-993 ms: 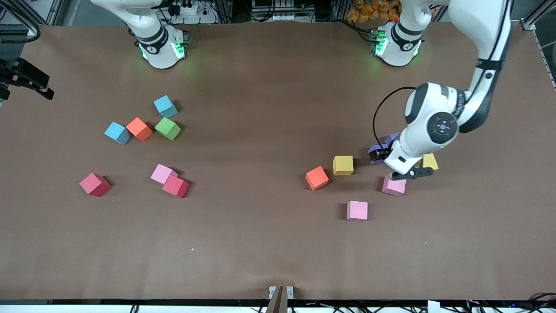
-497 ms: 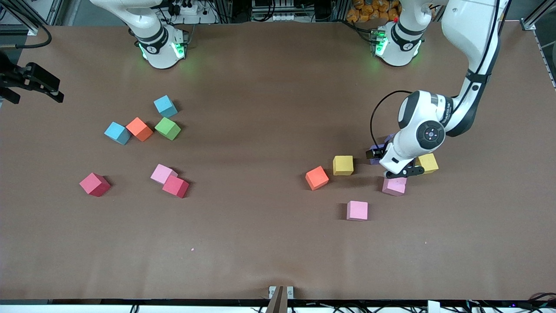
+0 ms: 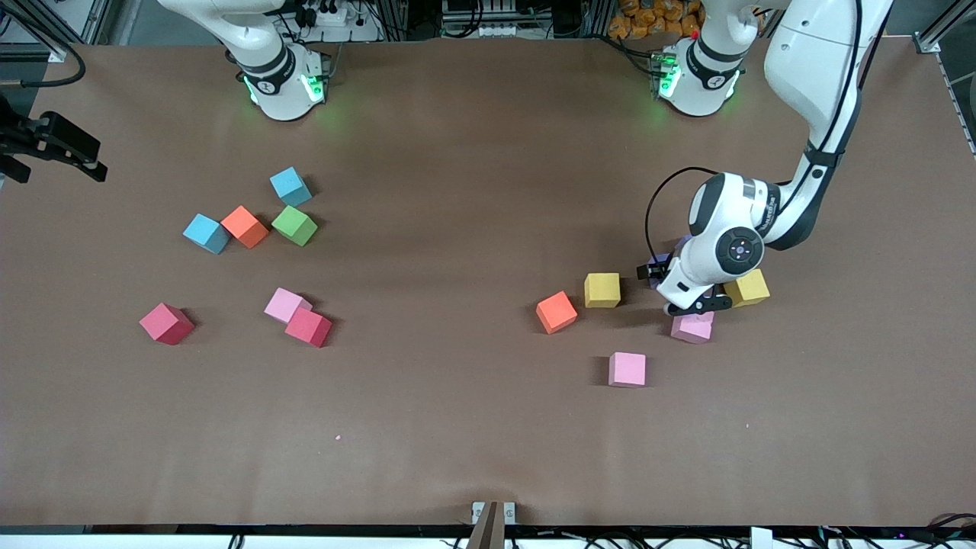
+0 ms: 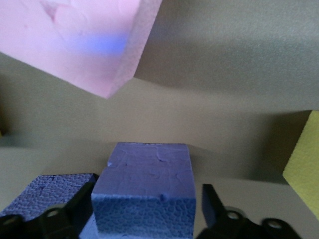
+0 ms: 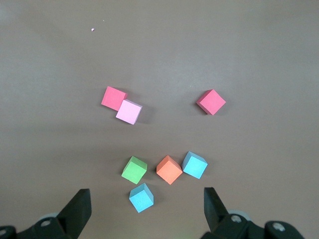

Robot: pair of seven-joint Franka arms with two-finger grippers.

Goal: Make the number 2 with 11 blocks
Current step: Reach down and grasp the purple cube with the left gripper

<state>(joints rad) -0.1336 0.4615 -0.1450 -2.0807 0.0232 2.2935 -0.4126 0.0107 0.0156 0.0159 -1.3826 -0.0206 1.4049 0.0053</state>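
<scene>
My left gripper (image 3: 698, 306) is down at the table with its open fingers on either side of a purple block (image 4: 147, 174); one finger is against it, and a gap shows at the other (image 4: 212, 204). The hand hides part of that block in the front view. Close by lie a pink block (image 3: 692, 326), two yellow ones (image 3: 748, 288) (image 3: 602, 290), an orange one (image 3: 556, 312) and another pink one (image 3: 627, 369). Toward the right arm's end lie red (image 3: 166, 323) (image 3: 309, 326), pink (image 3: 286, 304), orange (image 3: 245, 226) and green (image 3: 294, 226) blocks. My right gripper (image 3: 61, 145) waits open, high above them.
Two light-blue cubes (image 3: 290, 186) (image 3: 206, 232) lie beside the orange and green blocks. A second purple foam surface (image 4: 45, 186) shows just beside one left finger. The pink block (image 4: 75, 40) looms close to the left hand.
The left hand has come down lower around the purple block and its fingers have drawn closer together. The right gripper has shifted a little at the table's end.
</scene>
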